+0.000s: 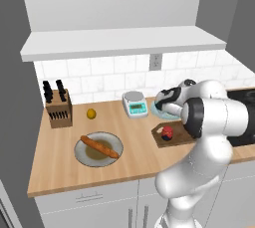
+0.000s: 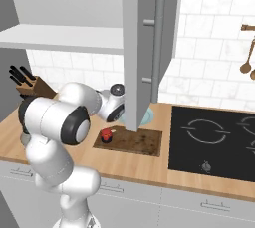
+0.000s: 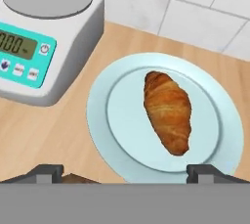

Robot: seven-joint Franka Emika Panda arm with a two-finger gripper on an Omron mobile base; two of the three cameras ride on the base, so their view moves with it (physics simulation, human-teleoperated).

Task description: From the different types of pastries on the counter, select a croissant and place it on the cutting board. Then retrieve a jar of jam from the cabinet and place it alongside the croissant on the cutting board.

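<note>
Hovering over the croissant (image 3: 167, 110), the pincer (image 3: 126, 171) stands wide open, holding nothing; croissant lies on a pale blue plate (image 3: 102, 125) beside the scale (image 3: 44, 37); red jar (image 1: 167, 132) sits on the board (image 1: 175, 139); baguette (image 1: 99, 147) rests apart.

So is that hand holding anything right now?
Nothing. The hand is open, above the croissant lying on its pale blue plate.

The kitchen scale (image 3: 46, 37) carries a teal display panel showing the digits "000", cut off at its left edge. Beside the digits sits a round power symbol; the small buttons below are unreadable.
</note>
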